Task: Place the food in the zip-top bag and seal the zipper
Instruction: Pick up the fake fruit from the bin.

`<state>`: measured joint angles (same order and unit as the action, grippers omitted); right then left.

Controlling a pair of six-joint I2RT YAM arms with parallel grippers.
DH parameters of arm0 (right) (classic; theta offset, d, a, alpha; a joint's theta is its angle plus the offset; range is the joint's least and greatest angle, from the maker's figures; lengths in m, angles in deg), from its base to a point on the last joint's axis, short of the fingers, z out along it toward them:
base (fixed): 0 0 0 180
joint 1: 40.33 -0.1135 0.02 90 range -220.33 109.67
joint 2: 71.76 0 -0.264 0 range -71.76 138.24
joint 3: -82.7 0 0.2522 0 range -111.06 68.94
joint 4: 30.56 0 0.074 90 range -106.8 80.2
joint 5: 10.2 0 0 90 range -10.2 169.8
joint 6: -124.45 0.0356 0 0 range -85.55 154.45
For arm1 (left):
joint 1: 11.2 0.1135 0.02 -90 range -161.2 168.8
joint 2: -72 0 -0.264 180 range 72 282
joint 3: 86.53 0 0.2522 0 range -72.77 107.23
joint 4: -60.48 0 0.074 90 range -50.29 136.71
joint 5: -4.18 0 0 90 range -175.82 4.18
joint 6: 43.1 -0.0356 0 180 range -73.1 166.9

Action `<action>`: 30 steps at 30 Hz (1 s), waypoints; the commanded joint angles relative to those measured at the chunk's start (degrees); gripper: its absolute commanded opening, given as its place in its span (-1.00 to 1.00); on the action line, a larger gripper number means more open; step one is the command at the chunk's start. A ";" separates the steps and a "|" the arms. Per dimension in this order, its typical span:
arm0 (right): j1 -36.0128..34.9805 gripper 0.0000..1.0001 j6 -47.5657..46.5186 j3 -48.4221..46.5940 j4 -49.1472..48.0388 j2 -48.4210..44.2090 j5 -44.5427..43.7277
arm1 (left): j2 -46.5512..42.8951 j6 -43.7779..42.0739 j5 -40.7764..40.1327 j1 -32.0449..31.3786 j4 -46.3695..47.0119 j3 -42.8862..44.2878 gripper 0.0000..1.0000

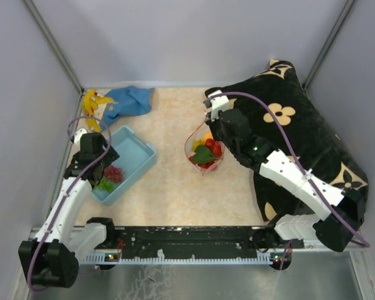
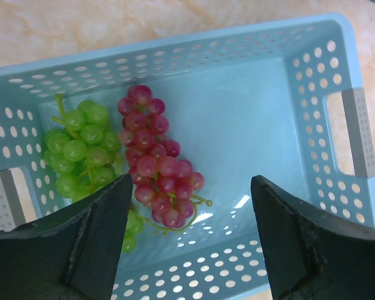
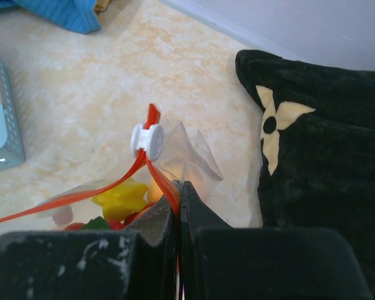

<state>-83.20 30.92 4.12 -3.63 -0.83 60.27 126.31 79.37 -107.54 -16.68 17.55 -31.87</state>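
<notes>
The clear zip-top bag (image 1: 203, 156) stands open mid-table with red strawberries, a green leaf and yellow and orange fruit inside. My right gripper (image 3: 179, 195) is shut on the bag's orange-red zipper strip (image 3: 161, 178), just below its white end piece (image 3: 146, 141). A yellow fruit (image 3: 120, 199) shows inside the bag. My left gripper (image 2: 190, 209) is open above the light-blue basket (image 2: 319, 112), which holds the dark red grapes (image 2: 153, 156) and the green grapes (image 2: 81, 147). In the top view the left gripper (image 1: 101, 161) hovers over both bunches (image 1: 109, 177).
A black pillow with cream flowers (image 1: 306, 137) fills the right side, close behind the right arm. A blue cloth (image 1: 130, 100) with a yellow patterned part lies at the back left. Grey walls close in the table.
</notes>
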 commanded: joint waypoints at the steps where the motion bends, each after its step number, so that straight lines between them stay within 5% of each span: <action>1: 0.33 -1.00 -0.92 0.34 -4.85 -2.53 0.18 | 0.53 3.93 0.76 3.39 2.77 -1.29 0.65; 25: 0.34 -1.00 -1.19 1.01 -6.06 -2.12 2.72 | 24.98 15.20 3.71 8.97 14.27 -4.08 0.60; 30: 0.36 -1.00 -1.22 1.18 -6.15 -2.21 2.26 | 27.74 13.41 6.08 8.91 14.32 -3.24 0.30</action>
<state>-83.16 30.40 5.56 -5.36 -1.07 63.33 151.86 93.30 -104.85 -8.11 31.62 -34.97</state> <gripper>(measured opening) 0.005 0.721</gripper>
